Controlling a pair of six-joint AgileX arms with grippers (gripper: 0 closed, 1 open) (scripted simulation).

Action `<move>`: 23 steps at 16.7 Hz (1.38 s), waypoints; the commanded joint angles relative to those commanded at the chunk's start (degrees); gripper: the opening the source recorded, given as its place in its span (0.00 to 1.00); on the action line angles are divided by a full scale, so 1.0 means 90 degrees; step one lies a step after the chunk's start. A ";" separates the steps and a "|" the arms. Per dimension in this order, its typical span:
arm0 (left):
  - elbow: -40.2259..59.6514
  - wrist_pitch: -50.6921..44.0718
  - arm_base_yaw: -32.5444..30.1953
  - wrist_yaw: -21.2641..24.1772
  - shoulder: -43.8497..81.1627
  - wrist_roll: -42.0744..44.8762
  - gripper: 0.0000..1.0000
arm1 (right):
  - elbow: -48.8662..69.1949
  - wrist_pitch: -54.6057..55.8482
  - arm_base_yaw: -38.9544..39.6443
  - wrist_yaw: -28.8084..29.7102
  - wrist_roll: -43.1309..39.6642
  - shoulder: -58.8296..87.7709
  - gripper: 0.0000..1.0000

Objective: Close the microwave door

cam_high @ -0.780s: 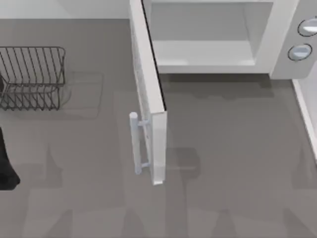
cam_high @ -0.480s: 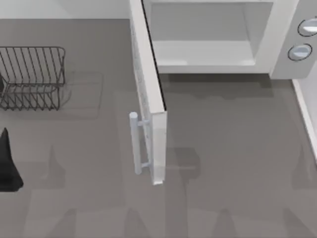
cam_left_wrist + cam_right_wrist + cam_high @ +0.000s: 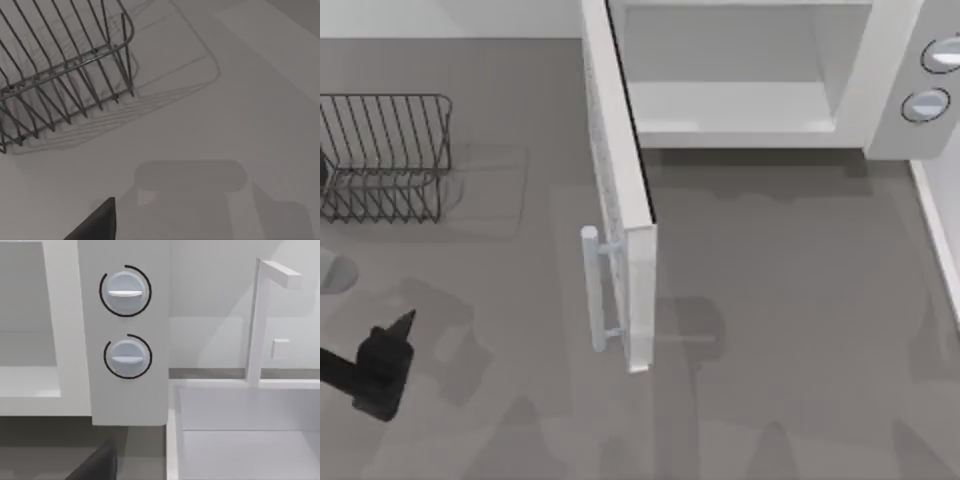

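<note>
The wide white microwave door (image 3: 620, 200) with its pale bar handle (image 3: 591, 290) stands wide open in the middle of the top view, so nothing is done yet. The left gripper (image 3: 382, 365) is low left over the grey desk (image 3: 800, 320), far from the door; I cannot tell how its jaws stand.
</note>
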 joint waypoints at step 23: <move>1.0296 -0.6637 -0.1552 0.1940 0.7960 0.4222 1.00 | 0.0000 0.0000 0.0000 0.0000 0.0000 0.0000 1.00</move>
